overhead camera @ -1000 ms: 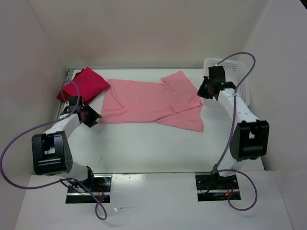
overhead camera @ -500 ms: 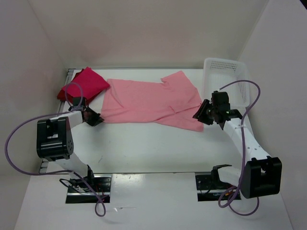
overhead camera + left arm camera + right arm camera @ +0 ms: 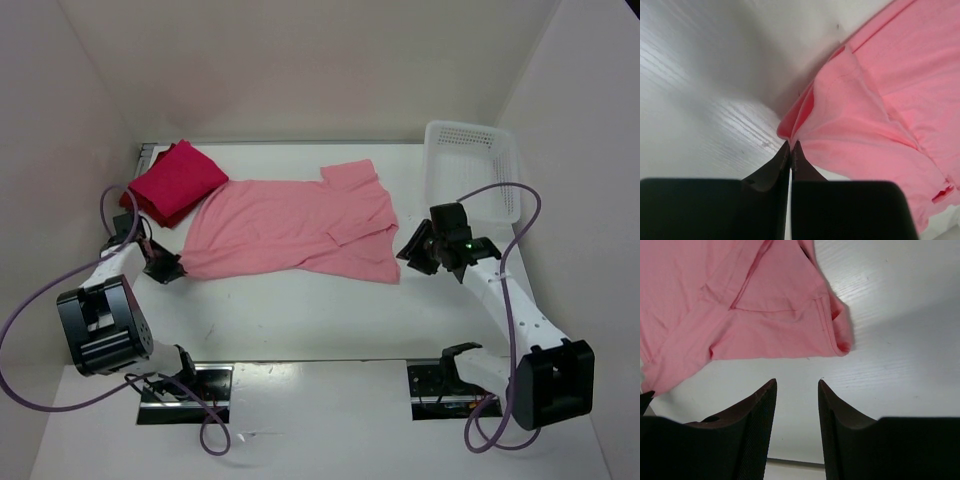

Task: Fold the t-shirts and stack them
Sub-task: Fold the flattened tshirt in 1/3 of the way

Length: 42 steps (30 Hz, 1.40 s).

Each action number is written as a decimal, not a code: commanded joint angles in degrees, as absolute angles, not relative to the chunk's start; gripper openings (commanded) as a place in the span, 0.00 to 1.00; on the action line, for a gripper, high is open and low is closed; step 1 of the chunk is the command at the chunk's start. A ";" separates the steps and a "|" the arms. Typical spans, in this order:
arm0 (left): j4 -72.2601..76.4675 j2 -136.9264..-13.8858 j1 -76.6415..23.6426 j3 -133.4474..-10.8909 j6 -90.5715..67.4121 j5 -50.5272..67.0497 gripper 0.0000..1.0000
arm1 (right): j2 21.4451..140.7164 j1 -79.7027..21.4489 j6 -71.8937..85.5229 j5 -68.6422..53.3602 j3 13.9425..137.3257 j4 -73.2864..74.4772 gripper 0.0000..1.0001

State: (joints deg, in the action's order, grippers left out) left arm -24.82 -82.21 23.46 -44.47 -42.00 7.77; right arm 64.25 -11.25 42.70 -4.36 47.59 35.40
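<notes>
A light salmon pink t-shirt lies spread flat across the middle of the table. My left gripper is shut on its near left corner. In the left wrist view the closed tips pinch a fold of that shirt's hem. My right gripper is open just right of the shirt's near right corner, touching nothing. In the right wrist view bare table shows between its fingers, short of the shirt. A folded crimson-pink t-shirt lies at the far left on a dark red one.
A white perforated basket stands at the far right, behind my right arm. White walls close in the table on the left, back and right. The folded shirts sit close to the left wall.
My left gripper has shut on the shirt's corner and drawn it left and nearer, sliding the whole shirt left. My right gripper has opened and come down from the basket's side to the shirt's near right corner.
</notes>
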 commanded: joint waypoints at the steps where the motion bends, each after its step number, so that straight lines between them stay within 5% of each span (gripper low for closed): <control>1: -31.20 -81.21 23.20 -46.76 -39.20 7.11 0.00 | 61.52 -13.52 48.33 0.43 44.31 38.23 0.44; 21: -16.79 -82.71 23.20 -37.44 -42.63 15.74 0.02 | 80.06 -16.79 53.01 6.77 37.87 20.57 0.48; 28: -18.36 -79.80 23.20 -37.97 -42.63 10.64 0.02 | 83.32 -14.33 50.72 8.79 40.17 18.55 0.20; 30: -18.98 -79.19 23.20 -38.49 -42.63 9.76 0.02 | 83.84 -12.84 50.71 9.32 41.22 19.50 0.00; 42: -22.50 -79.10 23.20 -40.07 -42.10 4.92 0.00 | 64.61 -6.32 59.76 3.87 37.61 37.78 0.00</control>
